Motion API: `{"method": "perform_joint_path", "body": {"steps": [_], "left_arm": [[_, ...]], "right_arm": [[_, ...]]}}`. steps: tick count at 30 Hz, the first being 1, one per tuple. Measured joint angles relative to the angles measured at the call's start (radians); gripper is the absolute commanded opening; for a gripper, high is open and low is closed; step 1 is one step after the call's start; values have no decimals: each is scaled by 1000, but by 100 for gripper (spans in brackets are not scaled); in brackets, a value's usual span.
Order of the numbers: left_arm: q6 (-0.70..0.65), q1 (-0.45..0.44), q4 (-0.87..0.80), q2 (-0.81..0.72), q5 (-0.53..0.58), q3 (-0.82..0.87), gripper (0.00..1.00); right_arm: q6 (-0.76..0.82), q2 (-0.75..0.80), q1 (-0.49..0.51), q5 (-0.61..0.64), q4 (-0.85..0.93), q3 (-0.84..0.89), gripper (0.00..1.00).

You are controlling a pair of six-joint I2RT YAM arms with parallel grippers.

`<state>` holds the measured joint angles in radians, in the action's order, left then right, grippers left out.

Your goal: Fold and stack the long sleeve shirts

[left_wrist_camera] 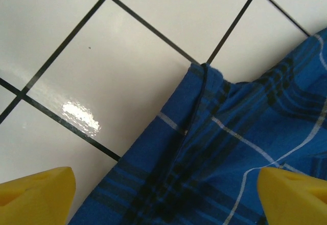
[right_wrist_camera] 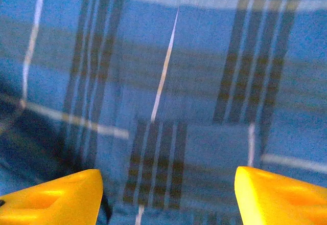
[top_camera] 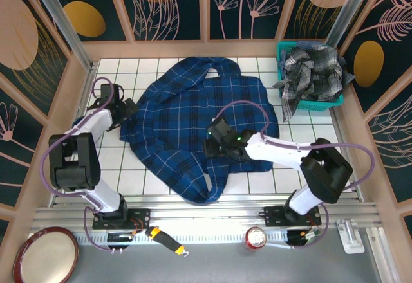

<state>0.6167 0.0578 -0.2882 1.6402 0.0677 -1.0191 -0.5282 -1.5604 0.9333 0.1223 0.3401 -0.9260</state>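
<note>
The navy-blue plaid long sleeve shirt (top_camera: 193,119) lies spread out, somewhat rumpled, on the white tiled table (top_camera: 309,148). A grey, black and white checked shirt (top_camera: 312,71) is bunched in the basket at the back right. My left gripper (top_camera: 127,112) is at the blue shirt's left edge. In the left wrist view it (left_wrist_camera: 163,204) is open, its yellow fingertips (left_wrist_camera: 36,197) straddling a hemmed corner of the blue shirt (left_wrist_camera: 225,148). My right gripper (top_camera: 212,143) hovers over the shirt's middle, open, with blue plaid cloth (right_wrist_camera: 168,82) beneath its yellow fingertips (right_wrist_camera: 281,197) and nothing clamped.
The teal mesh basket (top_camera: 283,54) stands at the back right corner. Low wooden walls (top_camera: 64,96) ring the table. On the near ledge lie a red-rimmed white plate (top_camera: 45,254), a yellow-handled screwdriver (top_camera: 164,240) and a drink can (top_camera: 255,238).
</note>
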Motion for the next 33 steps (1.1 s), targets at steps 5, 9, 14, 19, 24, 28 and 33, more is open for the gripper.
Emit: {"method": "perform_joint_path", "body": {"steps": [5, 9, 14, 19, 24, 28, 33], "left_arm": [[-8, 0, 0, 30, 0, 0, 90], [-13, 0, 0, 32, 0, 0, 90], [-18, 0, 0, 32, 19, 0, 91], [-26, 0, -8, 30, 24, -8, 92], [-28, 0, -19, 1, 37, -10, 95], [-29, 0, -31, -46, 63, -8, 97], [-27, 0, -27, -137, 76, 65, 99]], "right_arm": [[-37, -91, 58, 15, 102, -6, 50], [-60, -98, 55, 39, 166, -11, 17], [-57, -97, 54, 66, 204, -48, 0], [-45, -32, 48, 118, 255, -116, 0], [2, 112, -48, 146, 220, -179, 0], [56, 109, -191, 148, 128, -259, 0], [90, -78, -310, 184, 44, -388, 9]]}}
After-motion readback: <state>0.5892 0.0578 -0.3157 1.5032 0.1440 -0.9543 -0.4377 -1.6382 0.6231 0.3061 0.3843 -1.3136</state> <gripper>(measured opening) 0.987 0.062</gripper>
